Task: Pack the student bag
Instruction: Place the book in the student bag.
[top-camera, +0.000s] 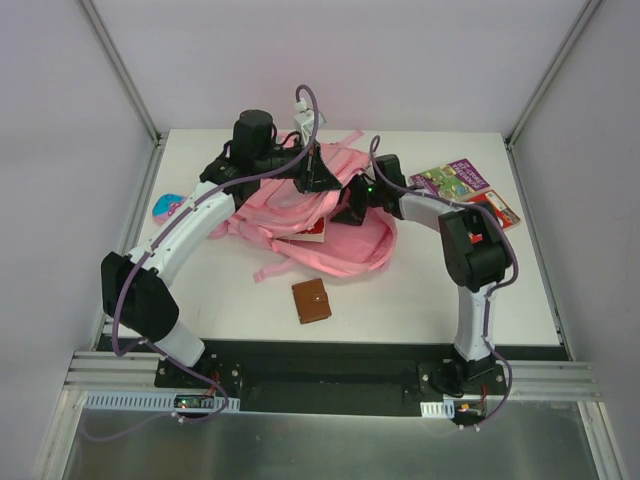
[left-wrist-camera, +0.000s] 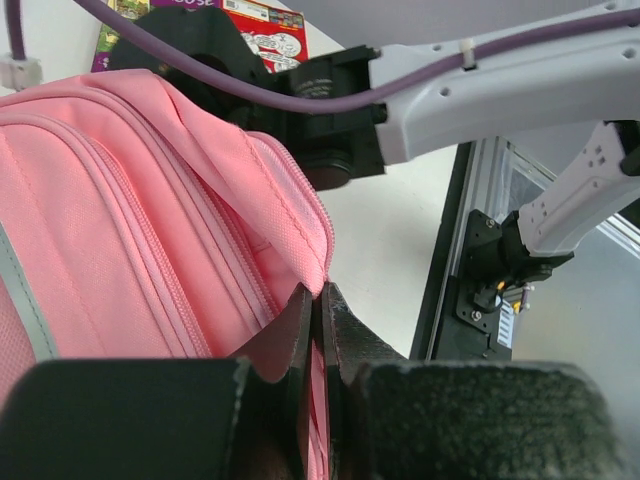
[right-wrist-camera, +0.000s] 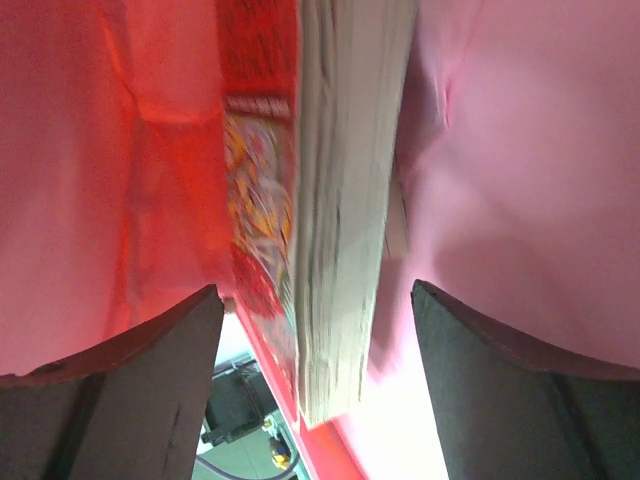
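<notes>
Bag (top-camera: 345, 240) slumped mid-table (top-camera: 420, 300), light floppy fabric, so I'd hold its stitched opening rim, where left gripper (left-wrist-camera: 318, 330) is clamped; right gripper (right-wrist-camera: 315, 290) is inside it, jaws apart astride a book (right-wrist-camera: 340, 180).

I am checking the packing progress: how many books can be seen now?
3. One book sticks out of the student bag; a purple book and a red book lie on the table, far right. The bag may hide more.
</notes>
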